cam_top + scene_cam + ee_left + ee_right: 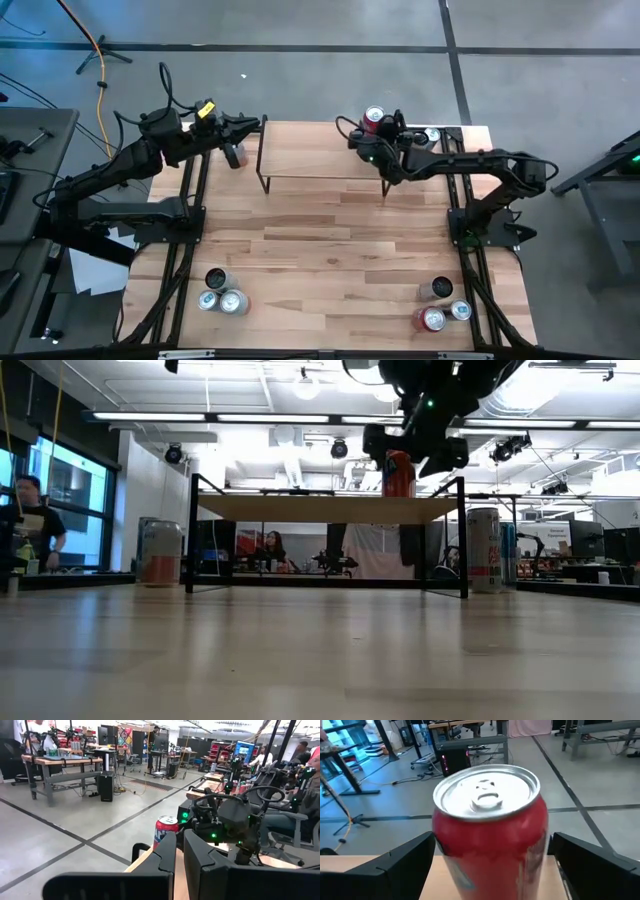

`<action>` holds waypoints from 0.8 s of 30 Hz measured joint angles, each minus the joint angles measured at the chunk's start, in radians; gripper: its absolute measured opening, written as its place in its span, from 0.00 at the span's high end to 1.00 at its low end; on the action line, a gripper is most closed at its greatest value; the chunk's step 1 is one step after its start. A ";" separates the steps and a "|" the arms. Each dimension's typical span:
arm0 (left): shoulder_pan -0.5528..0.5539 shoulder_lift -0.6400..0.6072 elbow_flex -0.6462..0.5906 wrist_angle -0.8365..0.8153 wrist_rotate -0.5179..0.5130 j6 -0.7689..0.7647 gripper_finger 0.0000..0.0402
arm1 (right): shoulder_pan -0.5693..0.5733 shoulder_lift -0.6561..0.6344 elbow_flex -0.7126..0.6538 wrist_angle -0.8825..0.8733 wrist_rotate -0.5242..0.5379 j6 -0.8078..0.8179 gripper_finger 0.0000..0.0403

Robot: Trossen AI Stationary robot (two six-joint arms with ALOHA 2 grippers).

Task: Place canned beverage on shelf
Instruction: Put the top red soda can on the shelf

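Observation:
A red can point(374, 119) stands upright on the far right end of the shelf point(320, 155), a light wood plank on thin black legs. In the low view the red can point(398, 472) stands with its base on the plank point(300, 510). My right gripper point(368, 132) is around the can but still open. My left gripper point(252, 125) is shut and empty, above the table's far left just beyond the shelf's left end. The left wrist view shows the red can point(165, 830) with my right gripper point(225, 820) behind it. My right gripper has the red can's side wall point(445, 850) between its two open fingers, about mid-height, well below the can's silver lid point(487, 792). One finger point(405, 865) is on each side of the can. The can is upright, its base on the shelf top.
A silver and orange can point(160, 552) stands on the table left of the shelf, and a tall can point(484, 550) to its right. Three cans point(220, 295) stand near the table's near left corner and three point(440, 308) near its near right corner.

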 joint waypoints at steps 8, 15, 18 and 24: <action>0.000 -0.014 0.000 0.000 0.000 0.061 1.00 | -0.052 0.000 0.000 0.030 -0.041 0.000 0.04; 0.000 -0.017 0.000 0.001 0.000 0.070 1.00 | -0.081 0.000 0.000 0.030 -0.095 0.039 0.04; 0.000 -0.018 0.000 0.001 -0.001 0.070 1.00 | -0.087 0.000 0.000 0.029 -0.100 0.045 0.04; 0.000 -0.018 0.000 0.001 -0.001 0.083 1.00 | -0.087 0.000 0.000 0.030 -0.138 0.029 0.16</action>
